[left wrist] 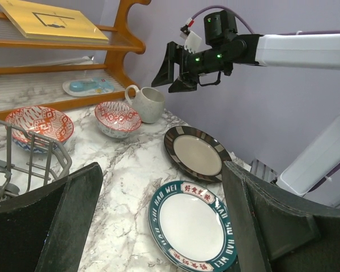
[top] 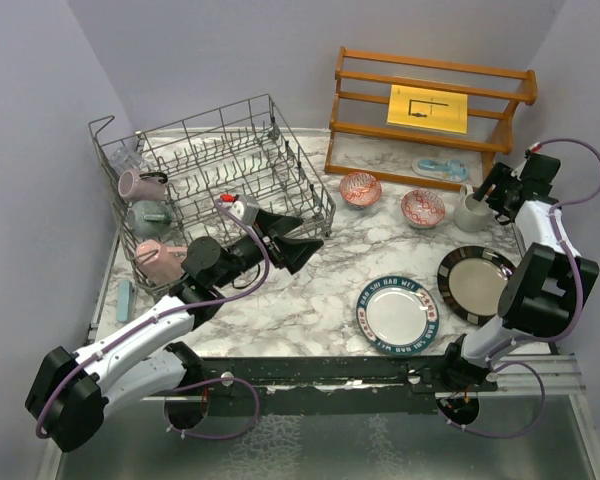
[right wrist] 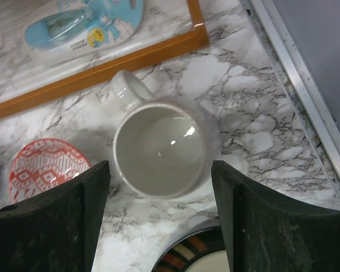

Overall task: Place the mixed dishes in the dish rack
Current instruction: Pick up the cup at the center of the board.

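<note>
We count 4 mugs (top: 472, 210) | 2 bowls (top: 361, 188) | 2 plates (top: 397, 312) | marble table (top: 310, 300), lilac walls (top: 200, 50) | left gripper (top: 298, 238), right gripper (left wrist: 173, 78): wide, empty

Lab bench: marble-patterned table (top: 315, 295) walled by plain panels (top: 210, 50).

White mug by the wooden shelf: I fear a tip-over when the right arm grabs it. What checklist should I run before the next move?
1. Right gripper jaws open wider than the white mug: no.
2. Mug upright, mouth up: ok.
3. Mug lined up between the fingers: ok.
4. Handle clear of fingers: ok, it points toward the wooden shelf.
5. Red-patterned bowl clear of the nearer finger: ok.
</note>
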Robot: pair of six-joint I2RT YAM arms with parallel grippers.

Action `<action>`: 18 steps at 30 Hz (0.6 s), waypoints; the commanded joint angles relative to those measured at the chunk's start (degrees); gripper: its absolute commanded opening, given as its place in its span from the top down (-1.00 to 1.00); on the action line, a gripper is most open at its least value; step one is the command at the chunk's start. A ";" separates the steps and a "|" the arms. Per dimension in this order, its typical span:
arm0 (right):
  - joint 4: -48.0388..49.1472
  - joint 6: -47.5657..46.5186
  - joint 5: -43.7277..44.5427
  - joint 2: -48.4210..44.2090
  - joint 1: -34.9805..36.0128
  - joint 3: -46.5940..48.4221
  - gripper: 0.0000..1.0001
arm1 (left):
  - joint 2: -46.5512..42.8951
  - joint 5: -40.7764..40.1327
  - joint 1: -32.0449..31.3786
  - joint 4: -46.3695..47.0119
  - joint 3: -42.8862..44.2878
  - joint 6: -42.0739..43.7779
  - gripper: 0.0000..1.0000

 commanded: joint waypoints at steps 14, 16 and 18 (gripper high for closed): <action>2.59 2.74 8.88 10.72 -1.10 3.58 0.06 | -0.16 -2.31 -0.08 1.10 -0.31 0.68 -0.77; 3.07 2.50 8.97 11.32 -1.12 3.10 0.14 | 0.11 -2.32 -0.11 1.26 -0.23 0.55 -0.77; 3.19 2.47 9.18 11.92 -1.21 2.97 0.26 | 0.42 -2.43 -0.11 1.56 -0.24 0.36 -0.77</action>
